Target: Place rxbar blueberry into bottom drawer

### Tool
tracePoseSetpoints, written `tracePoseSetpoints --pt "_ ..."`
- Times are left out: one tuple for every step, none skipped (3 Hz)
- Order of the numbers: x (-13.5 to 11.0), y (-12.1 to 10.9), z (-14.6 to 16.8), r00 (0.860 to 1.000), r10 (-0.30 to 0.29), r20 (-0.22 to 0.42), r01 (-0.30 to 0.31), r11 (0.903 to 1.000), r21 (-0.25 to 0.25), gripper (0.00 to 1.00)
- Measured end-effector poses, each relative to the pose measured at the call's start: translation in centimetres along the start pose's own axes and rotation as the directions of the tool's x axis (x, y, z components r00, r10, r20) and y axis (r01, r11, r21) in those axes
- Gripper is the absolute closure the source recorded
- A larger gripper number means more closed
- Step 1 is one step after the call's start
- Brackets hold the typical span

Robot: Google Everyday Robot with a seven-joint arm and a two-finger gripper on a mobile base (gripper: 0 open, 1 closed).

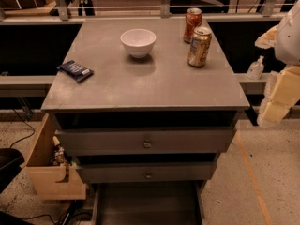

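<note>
The rxbar blueberry (75,70), a flat dark blue wrapper with white lettering, lies on the left edge of the grey cabinet top (154,86). The bottom drawer (145,203), a wide dark grey tray, stands pulled out at the foot of the cabinet, below two knob-fronted drawers. My gripper (277,102), cream-coloured, hangs at the right edge of the view, beside the cabinet's right front corner and far from the bar. It holds nothing that I can see.
A white bowl (138,42) sits at the back middle of the top. Two cans (199,47) stand at the back right. A light wooden box (49,170) hangs at the cabinet's lower left. A small bottle (256,68) stands on the ledge to the right.
</note>
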State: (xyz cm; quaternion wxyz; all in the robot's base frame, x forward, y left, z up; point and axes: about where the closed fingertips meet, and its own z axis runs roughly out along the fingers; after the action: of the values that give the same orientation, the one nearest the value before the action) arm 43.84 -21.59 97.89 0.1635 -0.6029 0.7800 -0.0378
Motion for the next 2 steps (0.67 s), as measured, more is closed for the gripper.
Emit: tracePoseSetpoints --pt "0.00 0.00 0.00 1.000 0.000 0.000 0.000 1.0000 0.000 0.00" --pt "-0.56 -0.53 0.10 1.000 0.022 0.008 -0.022 0.9997 0.010 0.00"
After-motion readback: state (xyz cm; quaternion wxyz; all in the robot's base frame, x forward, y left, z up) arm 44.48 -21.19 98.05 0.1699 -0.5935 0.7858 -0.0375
